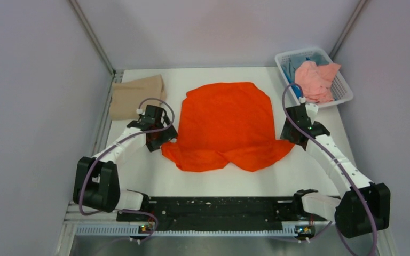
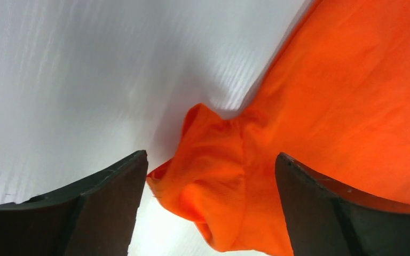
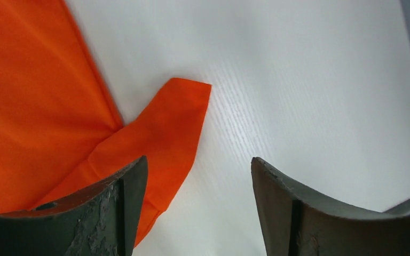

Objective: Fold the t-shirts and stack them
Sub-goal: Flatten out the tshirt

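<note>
The bright orange t-shirt (image 1: 227,125) lies spread on the white table, its near edge rumpled. My left gripper (image 1: 160,140) is open at the shirt's left sleeve; in the left wrist view a bunched orange sleeve (image 2: 213,181) lies between the open jaws of that gripper (image 2: 211,165). My right gripper (image 1: 293,136) is open at the shirt's right sleeve; in the right wrist view the flat sleeve tip (image 3: 176,114) lies by the left finger (image 3: 117,202), with bare table between the jaws. A folded tan-beige t-shirt (image 1: 136,96) lies at the back left. A salmon-pink t-shirt (image 1: 315,80) and a blue one (image 1: 290,65) are in the basket.
A white lattice basket (image 1: 341,90) stands at the back right corner. The table (image 1: 299,170) is walled by grey panels left, right and behind. A black rail (image 1: 219,208) runs between the arm bases at the near edge.
</note>
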Controlling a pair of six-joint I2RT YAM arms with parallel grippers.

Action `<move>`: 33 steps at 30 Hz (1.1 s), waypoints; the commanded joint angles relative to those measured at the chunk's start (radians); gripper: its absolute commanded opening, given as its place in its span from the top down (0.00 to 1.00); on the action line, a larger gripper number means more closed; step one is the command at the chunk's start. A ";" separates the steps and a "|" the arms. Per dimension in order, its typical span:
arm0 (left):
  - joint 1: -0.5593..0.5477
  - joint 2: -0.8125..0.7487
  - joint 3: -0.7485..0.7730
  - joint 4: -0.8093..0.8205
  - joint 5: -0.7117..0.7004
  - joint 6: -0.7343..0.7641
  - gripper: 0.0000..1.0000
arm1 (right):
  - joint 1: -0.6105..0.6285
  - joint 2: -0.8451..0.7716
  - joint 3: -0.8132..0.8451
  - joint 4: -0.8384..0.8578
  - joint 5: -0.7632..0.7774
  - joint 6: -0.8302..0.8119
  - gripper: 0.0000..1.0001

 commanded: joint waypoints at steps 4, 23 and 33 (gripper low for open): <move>-0.168 -0.061 0.199 -0.052 -0.197 0.021 0.01 | 0.006 -0.102 0.054 0.051 0.018 0.013 0.03; -0.239 0.512 0.428 0.153 -0.014 0.172 0.01 | 0.286 0.289 -0.127 0.483 -0.273 0.093 0.01; -0.338 0.332 0.007 0.264 0.144 0.009 0.06 | 0.190 0.653 0.163 0.512 -0.283 -0.013 0.01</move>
